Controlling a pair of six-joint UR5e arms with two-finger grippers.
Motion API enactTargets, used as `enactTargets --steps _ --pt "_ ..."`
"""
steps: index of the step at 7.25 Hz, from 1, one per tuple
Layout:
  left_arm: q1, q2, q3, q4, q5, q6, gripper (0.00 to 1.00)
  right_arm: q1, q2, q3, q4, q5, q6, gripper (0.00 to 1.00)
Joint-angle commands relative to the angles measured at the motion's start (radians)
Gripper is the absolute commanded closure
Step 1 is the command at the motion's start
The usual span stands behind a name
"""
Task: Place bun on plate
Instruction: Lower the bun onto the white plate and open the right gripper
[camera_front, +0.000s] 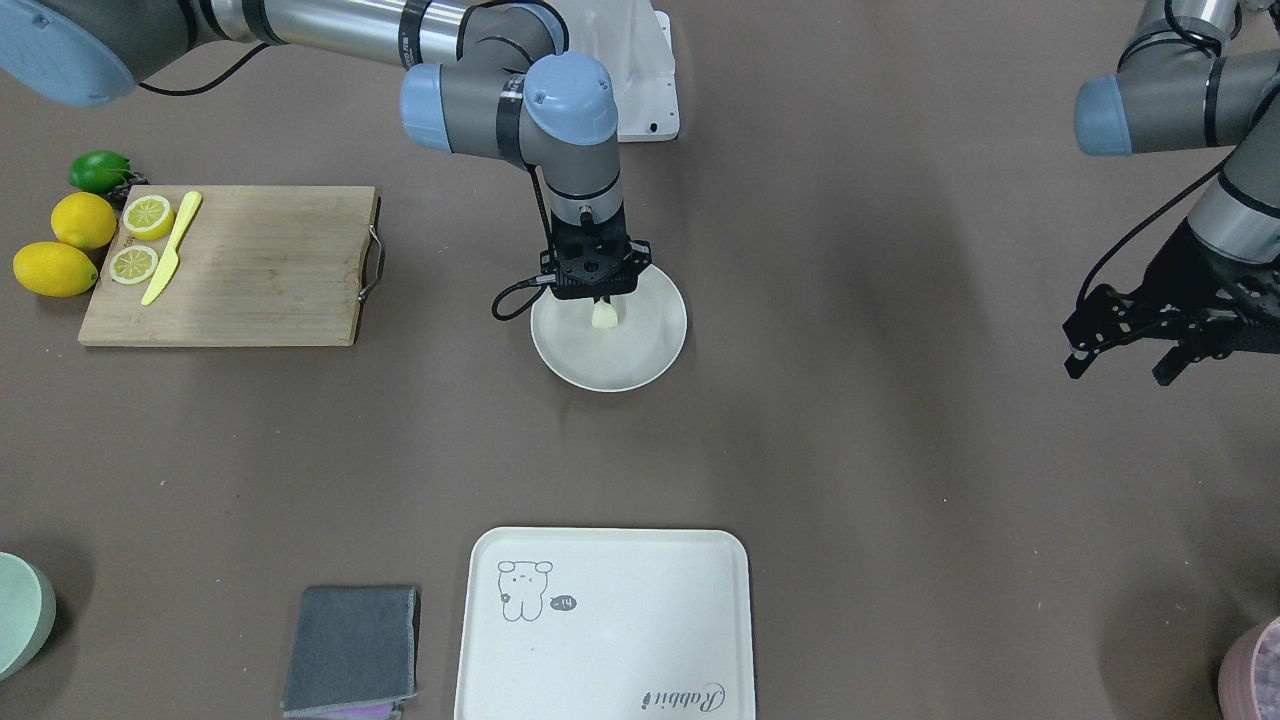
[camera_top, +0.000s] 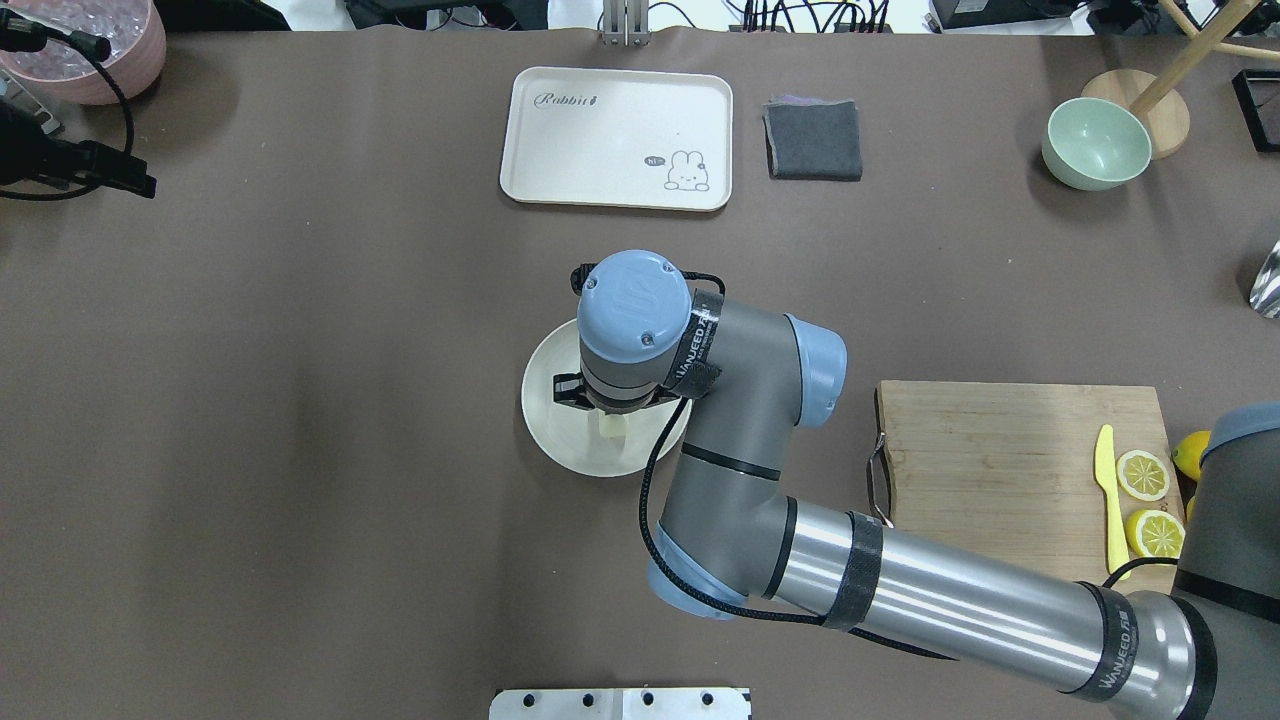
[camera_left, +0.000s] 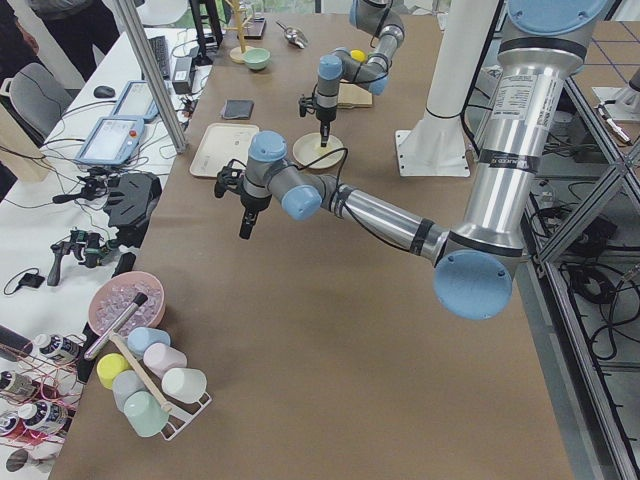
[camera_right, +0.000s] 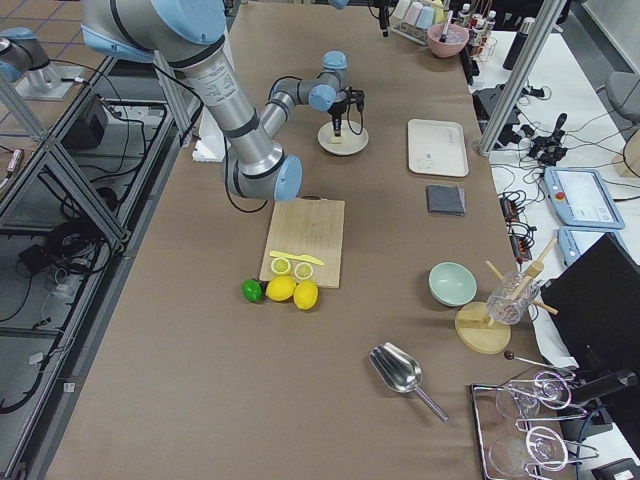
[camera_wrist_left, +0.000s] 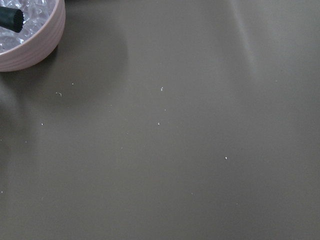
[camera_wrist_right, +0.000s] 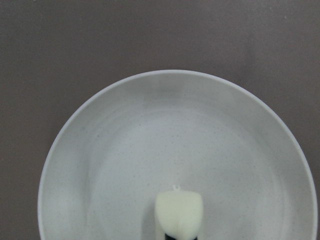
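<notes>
The round off-white plate (camera_front: 645, 365) (camera_top: 556, 440) lies at the table's centre. My right gripper (camera_front: 601, 301) points straight down over it, shut on the small pale cream bun (camera_front: 604, 317) (camera_top: 612, 426). The bun hangs at the fingertips just above or at the plate's surface; I cannot tell whether it touches. In the right wrist view the bun (camera_wrist_right: 179, 212) shows at the bottom edge over the plate (camera_wrist_right: 100, 150). My left gripper (camera_front: 1120, 368) hovers far off to the side above bare table, fingers spread open and empty.
A wooden cutting board (camera_front: 250, 270) carries lemon halves (camera_front: 147, 216) and a yellow knife (camera_front: 172, 250), with whole lemons beside it. A cream tray (camera_front: 620, 620) and grey cloth (camera_front: 350, 648) lie across the table. A pink bowl (camera_wrist_left: 25, 40) sits near the left gripper.
</notes>
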Motion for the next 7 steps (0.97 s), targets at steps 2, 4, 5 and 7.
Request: enactTargets --steps 2,4,5,7 --pt "-0.016 0.002 0.0 -0.003 -0.025 0.0 0.02 0.0 0.003 0.006 0.0 0.0 0.015 0.0" --pt "-0.025 0.003 -0.002 -0.003 -0.033 0.0 0.02 0.012 0.003 0.027 -0.006 0.0 0.016 0.0" --pt "-0.025 0.008 -0.005 -0.004 -0.033 0.0 0.02 0.035 -0.004 0.043 -0.017 0.006 0.016 0.0" --pt "-0.046 0.012 -0.017 -0.003 -0.056 0.0 0.02 0.14 -0.034 0.139 -0.158 0.096 0.001 0.0"
